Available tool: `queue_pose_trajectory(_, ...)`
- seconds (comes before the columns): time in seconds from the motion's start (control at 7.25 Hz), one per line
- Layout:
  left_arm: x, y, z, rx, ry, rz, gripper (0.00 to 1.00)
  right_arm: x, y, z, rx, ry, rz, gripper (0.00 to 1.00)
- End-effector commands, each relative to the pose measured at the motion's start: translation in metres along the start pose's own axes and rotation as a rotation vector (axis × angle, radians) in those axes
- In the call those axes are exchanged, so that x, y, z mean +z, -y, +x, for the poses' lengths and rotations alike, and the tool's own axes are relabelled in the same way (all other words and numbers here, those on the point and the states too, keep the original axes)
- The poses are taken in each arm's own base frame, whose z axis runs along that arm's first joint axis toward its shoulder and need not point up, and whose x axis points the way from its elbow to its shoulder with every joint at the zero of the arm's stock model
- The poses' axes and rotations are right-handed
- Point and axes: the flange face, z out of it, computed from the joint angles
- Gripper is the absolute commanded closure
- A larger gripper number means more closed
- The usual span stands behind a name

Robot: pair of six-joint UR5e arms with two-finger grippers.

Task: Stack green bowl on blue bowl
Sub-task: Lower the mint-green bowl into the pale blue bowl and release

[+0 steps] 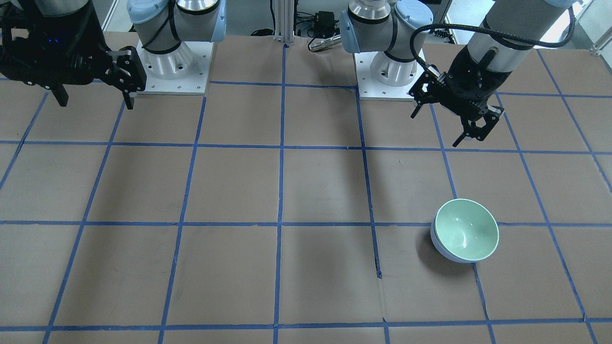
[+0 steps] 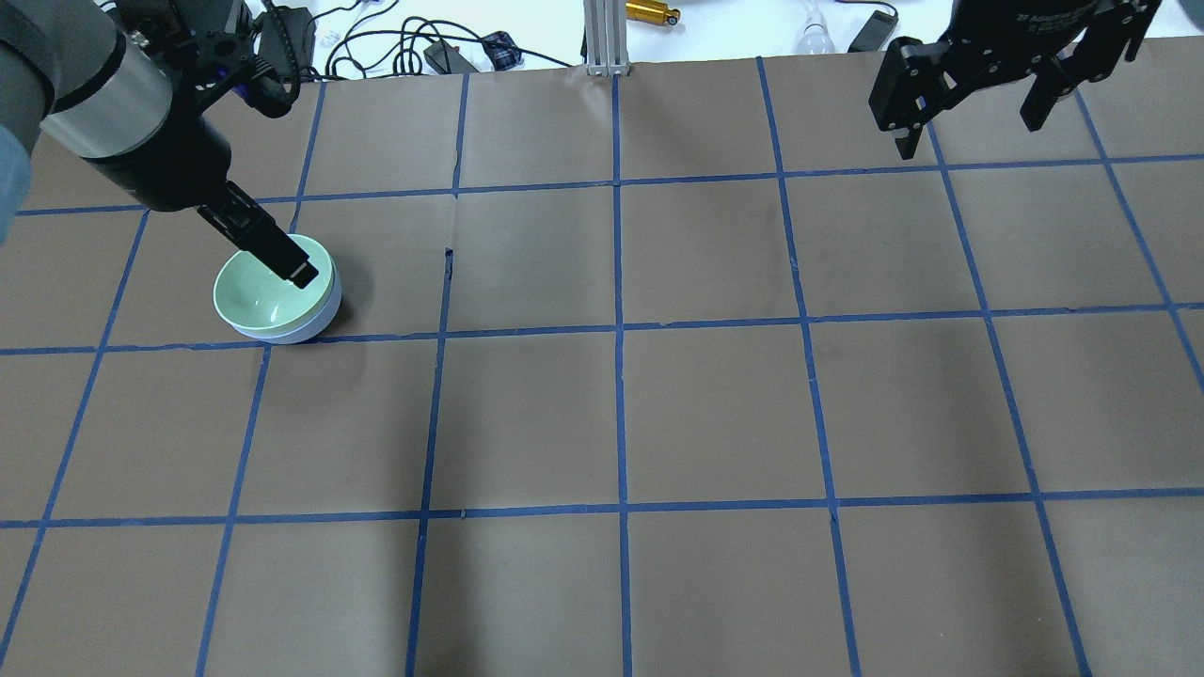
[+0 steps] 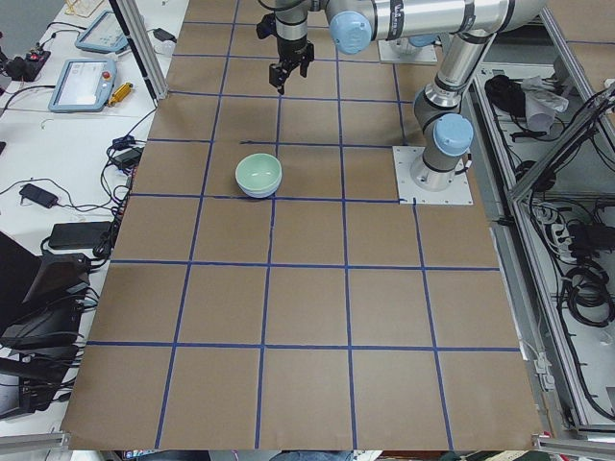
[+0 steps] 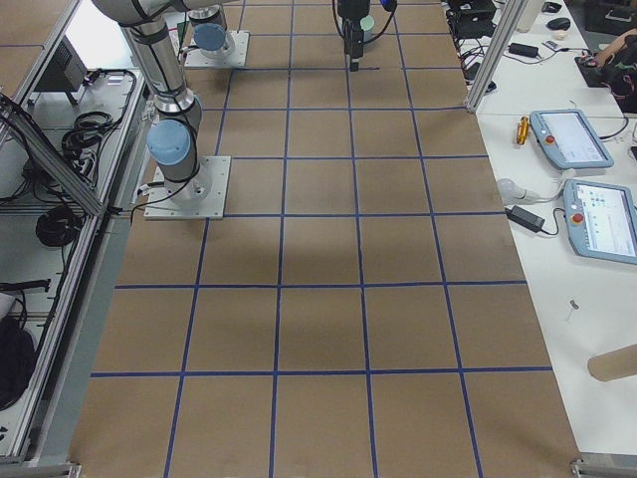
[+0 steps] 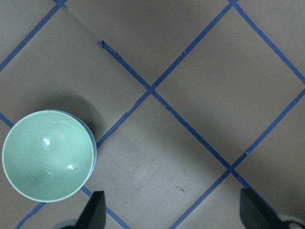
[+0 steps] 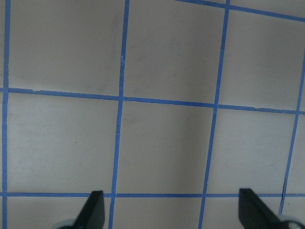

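Note:
The green bowl (image 1: pixel 466 229) sits upright, nested inside the blue bowl (image 1: pixel 441 247), of which only the outer wall shows. The stack is on the table's left side in the overhead view, green bowl (image 2: pixel 261 303) in blue bowl (image 2: pixel 326 315), and at the lower left of the left wrist view (image 5: pixel 47 155). My left gripper (image 1: pixel 435 130) is open and empty, raised above the table and apart from the bowls; its fingers (image 5: pixel 95 212) frame bare paper. My right gripper (image 2: pixel 969 127) is open and empty, held high over the far right of the table.
The table (image 2: pixel 715 414) is covered in brown paper with a blue tape grid. The arm bases (image 1: pixel 172 62) stand at the robot's edge. Cables and small devices (image 2: pixel 451 52) lie beyond the far edge. A torn tape end (image 2: pixel 448 259) lies right of the bowls.

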Motion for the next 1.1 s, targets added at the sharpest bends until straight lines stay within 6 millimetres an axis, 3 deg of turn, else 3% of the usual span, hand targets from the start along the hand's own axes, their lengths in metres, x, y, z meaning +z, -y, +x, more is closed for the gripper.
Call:
queue_pose_trajectory(0.0,-0.006,0.009,0.030,-0.198,0.022,-0.001,0.00,0.000,0.000,0.000,0.000,0.000,0.000,0.00)
queue_pose_trajectory(0.41,-0.019,0.009,0.058,-0.396,0.084,0.003,0.00,0.000,0.000,0.000,0.000,0.000,0.000,0.00)
queue_pose_trajectory(0.97,-0.027,0.001,0.065,-0.572,0.102,-0.004,0.00,0.000,0.000,0.000,0.000,0.000,0.000,0.00)
